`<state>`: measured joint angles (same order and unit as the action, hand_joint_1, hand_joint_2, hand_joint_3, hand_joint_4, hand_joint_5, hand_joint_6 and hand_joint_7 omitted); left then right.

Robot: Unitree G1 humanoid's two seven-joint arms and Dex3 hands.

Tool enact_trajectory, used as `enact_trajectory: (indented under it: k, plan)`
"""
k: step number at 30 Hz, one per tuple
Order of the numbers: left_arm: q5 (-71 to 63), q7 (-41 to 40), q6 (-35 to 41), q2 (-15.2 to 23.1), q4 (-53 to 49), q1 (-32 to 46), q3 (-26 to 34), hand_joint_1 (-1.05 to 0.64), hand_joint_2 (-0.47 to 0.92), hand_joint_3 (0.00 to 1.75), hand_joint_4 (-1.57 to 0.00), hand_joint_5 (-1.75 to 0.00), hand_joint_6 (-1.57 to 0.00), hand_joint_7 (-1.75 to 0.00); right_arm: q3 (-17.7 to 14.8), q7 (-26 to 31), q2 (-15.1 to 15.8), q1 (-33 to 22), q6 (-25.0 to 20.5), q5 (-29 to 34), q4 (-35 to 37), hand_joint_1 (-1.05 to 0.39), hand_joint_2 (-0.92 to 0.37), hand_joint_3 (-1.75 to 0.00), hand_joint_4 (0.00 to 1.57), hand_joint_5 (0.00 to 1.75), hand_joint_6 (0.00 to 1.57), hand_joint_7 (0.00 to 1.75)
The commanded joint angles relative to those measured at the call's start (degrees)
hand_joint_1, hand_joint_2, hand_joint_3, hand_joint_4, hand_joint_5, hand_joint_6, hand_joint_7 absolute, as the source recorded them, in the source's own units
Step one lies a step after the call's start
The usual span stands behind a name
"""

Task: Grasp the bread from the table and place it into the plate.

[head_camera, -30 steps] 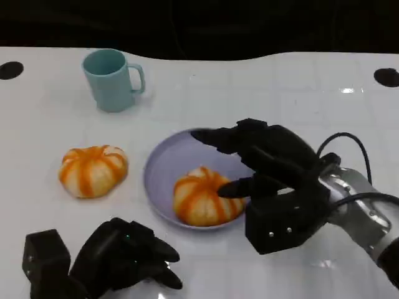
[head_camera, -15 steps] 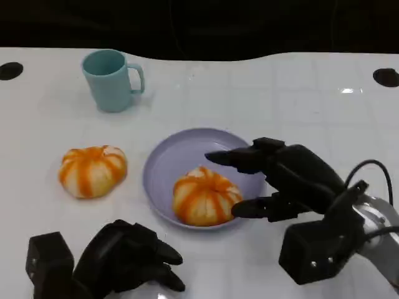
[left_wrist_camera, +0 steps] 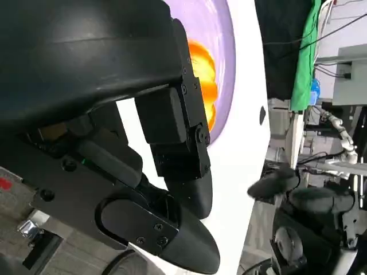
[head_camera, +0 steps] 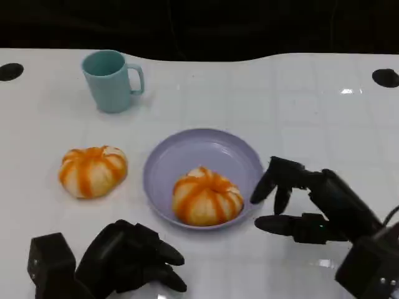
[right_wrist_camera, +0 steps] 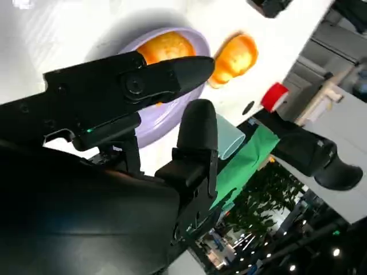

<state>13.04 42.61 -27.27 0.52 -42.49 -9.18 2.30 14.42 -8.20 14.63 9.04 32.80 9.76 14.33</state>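
An orange-striped bread roll (head_camera: 207, 196) lies in the lavender plate (head_camera: 187, 156) at the table's centre; the roll (right_wrist_camera: 164, 46) and plate (right_wrist_camera: 166, 117) also show in the right wrist view. A second striped roll (head_camera: 93, 170) sits on the table left of the plate. My right hand (head_camera: 312, 205) hovers just right of the plate, fingers closing, holding nothing. Near the front edge my left hand (head_camera: 124, 258) rests with its fingers curled in, with nothing in it. The left wrist view shows the roll (left_wrist_camera: 202, 74) past my left fingers (left_wrist_camera: 183, 149).
A light blue mug (head_camera: 112, 80) stands at the back left. Two black round holes (head_camera: 10, 70) mark the table's far corners. White tabletop lies open to the right of the plate.
My right hand has drawn back from over the plate toward the front right, leaving the roll lying in the plate. The left hand has not moved.
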Motion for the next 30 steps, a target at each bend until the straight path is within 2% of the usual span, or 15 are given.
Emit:
enact_trajectory:
  k: [1,6,15,24,30]
  plan:
    - [0.28,-0.05,0.21,0.63,0.51,0.52,0.14,-1.04,0.78,0.00,-1.57,-0.16,-1.53,0.00,-1.78,-1.88,0.44,-1.63,-0.49,-1.73,-1.53,-0.38,-0.92,-0.11,0.61,1.75,0.38,1.74]
    - [0.12,-0.59,0.86,0.49,1.69,0.92,-0.04,-1.05,0.78,0.00,-1.57,-0.16,-1.54,-0.01,-3.47,-7.87,1.41,-9.81,-7.54,-9.77,-10.02,-0.38,-0.91,-0.10,0.62,1.75,0.37,1.73]
    - [-0.03,-0.80,0.93,0.77,1.73,0.74,-0.13,-1.05,0.78,0.00,-1.57,-0.17,-1.54,-0.01,-5.35,-11.49,0.24,-17.84,-16.76,-15.20,-18.38,-0.38,-0.92,-0.13,0.56,1.75,0.33,1.75]
    - [0.27,-0.32,0.84,0.92,1.25,0.39,0.11,-1.05,0.78,0.00,-1.57,-0.17,-1.54,0.00,-6.76,-11.73,-1.16,-20.24,-18.95,-15.78,-19.56,-0.39,-0.92,-0.16,0.50,1.75,0.31,1.75]
    - [0.14,-0.35,0.98,1.23,0.75,-0.01,0.26,-1.05,0.78,0.00,-1.57,-0.17,-1.54,-0.01,-6.86,-12.81,-2.32,-19.55,-16.48,-15.81,-16.54,-0.40,-0.92,-0.18,0.53,1.75,0.33,1.75]
